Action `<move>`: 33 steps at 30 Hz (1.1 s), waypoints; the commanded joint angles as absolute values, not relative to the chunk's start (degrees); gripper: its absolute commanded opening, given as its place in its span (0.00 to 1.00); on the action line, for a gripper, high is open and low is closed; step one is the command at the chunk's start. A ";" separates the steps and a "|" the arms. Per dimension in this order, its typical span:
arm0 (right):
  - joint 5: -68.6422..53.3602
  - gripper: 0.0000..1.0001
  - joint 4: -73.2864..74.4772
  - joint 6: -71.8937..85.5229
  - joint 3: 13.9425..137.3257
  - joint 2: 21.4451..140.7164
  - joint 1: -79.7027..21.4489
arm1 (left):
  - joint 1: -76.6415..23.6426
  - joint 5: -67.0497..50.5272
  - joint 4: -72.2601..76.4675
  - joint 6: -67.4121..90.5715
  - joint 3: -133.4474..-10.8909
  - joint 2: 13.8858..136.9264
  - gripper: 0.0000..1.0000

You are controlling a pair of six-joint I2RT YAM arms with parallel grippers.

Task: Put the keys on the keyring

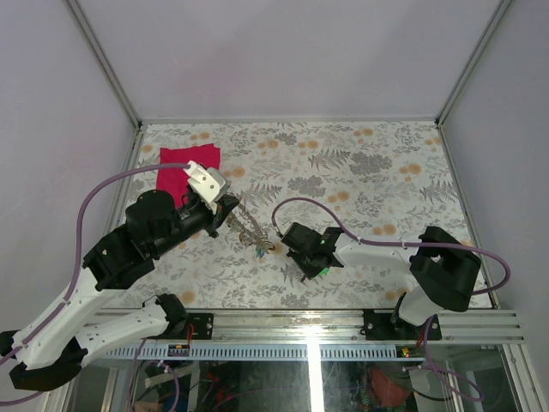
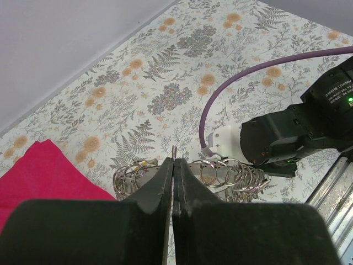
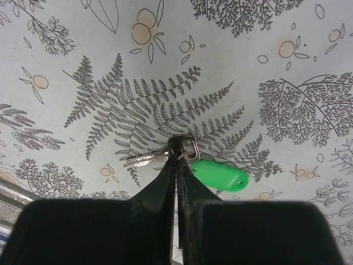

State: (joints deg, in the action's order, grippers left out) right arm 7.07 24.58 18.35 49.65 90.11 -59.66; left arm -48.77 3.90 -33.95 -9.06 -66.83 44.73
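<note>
Both grippers stand with their fingers together. Left gripper [image 2: 174, 161]: black fingers pressed flat, a thin sliver of metal showing at the tips, clamped on the keyring [image 1: 250, 229]. The keyring reaches from those tips toward the right arm, just left of the table's centre; whether its lower end rests on the table [image 1: 386, 163] cannot be told. Right gripper [image 3: 177, 159]: fingers pinched on a small split ring [image 3: 183, 147] that carries one silver key [image 3: 144, 160] and a green tag [image 3: 220, 175]. Key and tag lie on or just over the patterned surface; which of the two cannot be told. The keyring bears a row of small wire loops [image 2: 234, 174] fanned along its rim. The left wrist view alone shows those loops singly, with the right arm [image 2: 298, 135] and its purple cable [image 2: 231, 91] close behind them. The right wrist view alone shows the key and split ring. The top view gives only a green speck under the right gripper, but it shows the spacing: the grippers are near each other and apart, the keyring's lower end between them. A red cloth [image 1: 186, 168] lies at the far left, behind the left gripper. Open floral table runs to the far side and to the right, up to the white walls. A metal rail [image 1: 343, 319] bounds the near edge, close by the right gripper.
</note>
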 commanded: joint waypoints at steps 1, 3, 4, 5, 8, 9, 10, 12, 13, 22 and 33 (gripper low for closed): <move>9.92 0.00 25.28 18.57 51.09 85.14 -60.21 | -48.96 3.52 -28.92 -9.05 -68.82 43.97 0.00; 10.09 0.00 25.46 18.71 50.91 82.34 -60.21 | -48.98 3.53 -28.92 -9.05 -68.86 44.02 0.00; 10.10 0.00 25.48 18.72 50.79 80.86 -60.23 | -48.96 3.40 -28.92 -9.05 -68.82 44.03 0.00; 9.89 0.00 25.44 18.75 50.61 79.36 -60.25 | -48.96 3.34 -28.79 -9.05 -68.86 44.07 0.00; 8.02 0.00 24.70 18.74 49.99 74.14 -60.12 | -48.98 2.84 -28.49 -9.07 -68.89 44.47 0.00; 7.25 0.00 24.36 18.71 49.81 72.26 -60.05 | -48.98 2.56 -28.37 -9.08 -68.84 44.47 0.00; 6.27 0.00 24.16 18.41 49.68 70.26 -59.99 | -48.96 2.30 -28.20 -9.09 -68.68 44.47 0.00; 3.85 0.00 23.63 17.50 49.93 66.18 -59.91 | -48.97 1.56 -27.60 -9.14 -68.45 44.47 0.00; 2.76 0.00 23.23 17.16 50.15 64.08 -59.90 | -48.96 1.18 -27.29 -9.28 -68.34 44.55 0.00; -5.96 0.00 14.90 17.30 53.85 49.04 -59.84 | -49.03 -6.41 -21.49 -10.12 -65.52 44.10 0.00; -7.51 0.00 0.09 19.57 55.14 45.37 -59.85 | -48.96 -17.25 -18.64 -11.23 -65.09 45.26 0.00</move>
State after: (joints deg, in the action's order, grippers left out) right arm -5.76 9.61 19.05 51.92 45.82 -59.68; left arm -48.77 -11.62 -26.89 -9.82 -64.84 45.47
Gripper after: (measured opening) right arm 0.009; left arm 0.010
